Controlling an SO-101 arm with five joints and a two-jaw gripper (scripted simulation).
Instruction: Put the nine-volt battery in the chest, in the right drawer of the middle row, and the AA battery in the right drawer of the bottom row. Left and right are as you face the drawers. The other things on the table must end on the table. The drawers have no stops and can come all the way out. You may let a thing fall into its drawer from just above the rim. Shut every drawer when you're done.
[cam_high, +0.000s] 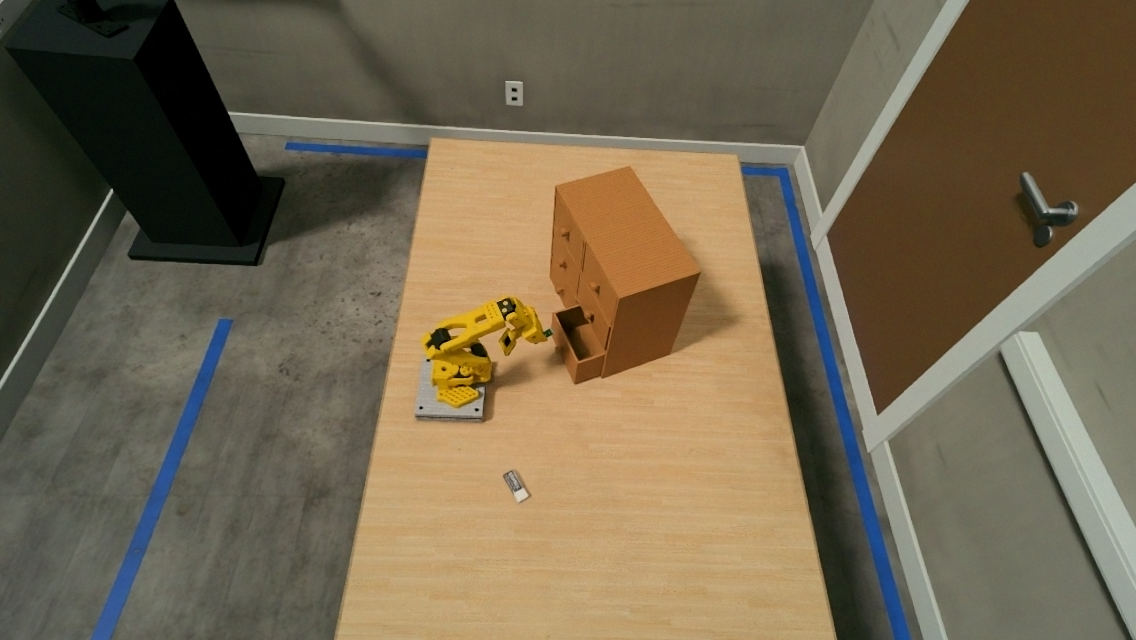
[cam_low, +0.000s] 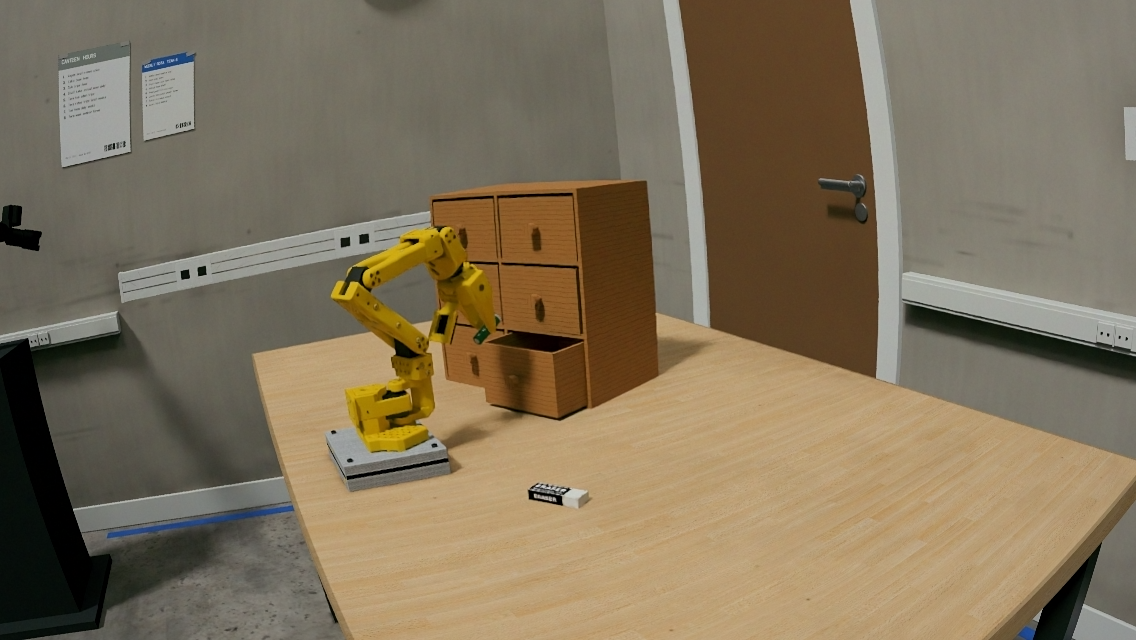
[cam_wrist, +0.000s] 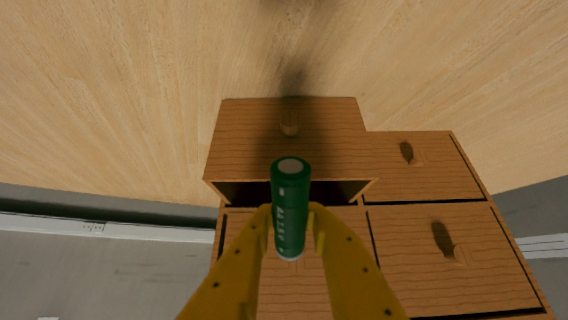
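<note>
The AA battery (cam_high: 548, 333) (cam_low: 481, 334) (cam_wrist: 290, 210) is a green cylinder with a round, pale grey end cap, white lettering along its side, a minus mark near that cap, and a plus mark by the silvery far end. It tilts in the air, outside the open bottom right drawer (cam_high: 588, 368) (cam_low: 534, 377) (cam_wrist: 250, 145) and near its rim. The gripper (cam_high: 545, 333) (cam_low: 486, 325) (cam_wrist: 291, 220) is closed on the battery, its fingers a battery's width apart and pinching the sides, with the grey-capped end sticking out. The drawer stands partly out of the brown chest (cam_high: 628, 230) (cam_low: 620, 278) (cam_wrist: 425, 205); the middle right drawer (cam_high: 600, 321) (cam_low: 560, 298) (cam_wrist: 292, 285) above it is shut. An eraser (cam_high: 515, 485) (cam_low: 558, 495), white with a black-and-white sleeve, lies flat on the wooden surface (cam_high: 635, 477) (cam_low: 755, 477) (cam_wrist: 125, 75), well apart from the chest
</note>
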